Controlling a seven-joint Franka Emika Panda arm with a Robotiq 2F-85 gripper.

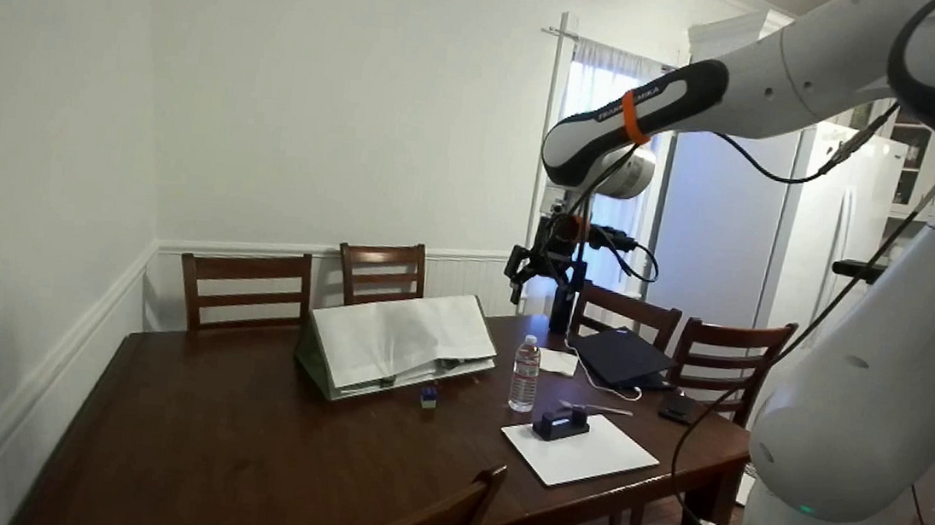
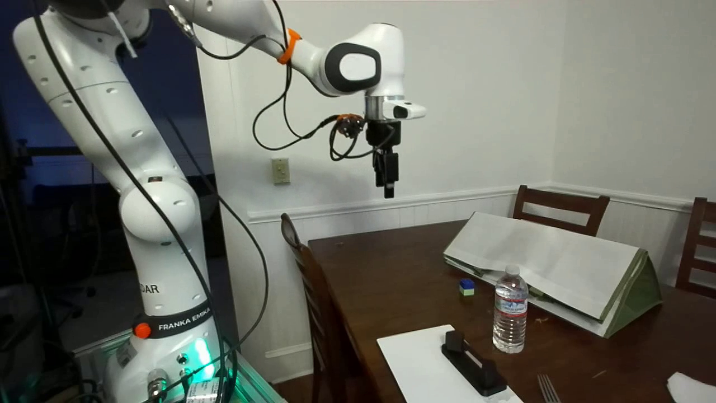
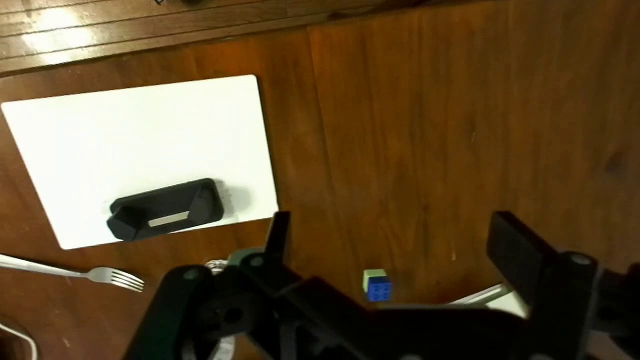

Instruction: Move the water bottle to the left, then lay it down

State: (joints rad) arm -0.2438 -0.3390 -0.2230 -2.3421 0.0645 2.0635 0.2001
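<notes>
Jaws: spread wide, nothing between them, hanging high above the worktop (image 2: 397, 274) and pointing down. Here's my play as I read it: go get the water bottle (image 2: 510, 319), toward half past four from me in an exterior view; in the wrist view it's toward eight o'clock, mostly hidden behind me. Centre over it first, then straight down astride it, no brushing the cap (image 2: 512, 270). Soft squeeze, too: thin plastic should dent easily.

White board (image 2: 414, 358): at the bottle's eight o'clock in an exterior view, carrying a black piece (image 2: 472, 365) with raised ends. Tight company if left means that way; whose left, I can't tell.

Small block (image 2: 466, 287): blue over pale green, the bottle's ten o'clock in an exterior view. I'd steer round it, tip the bottle slowly and hang on until its side meets the worktop; that round body will likely want to roll.

Water bottle: upright on the worktop, the tent-shaped stand (image 2: 554, 257) toward its half past one in an exterior view. Neat target: clear ribbed plastic tapering to a pale cap, blue, white and red label (image 2: 511, 306) round the middle. How full, I can't tell.
</notes>
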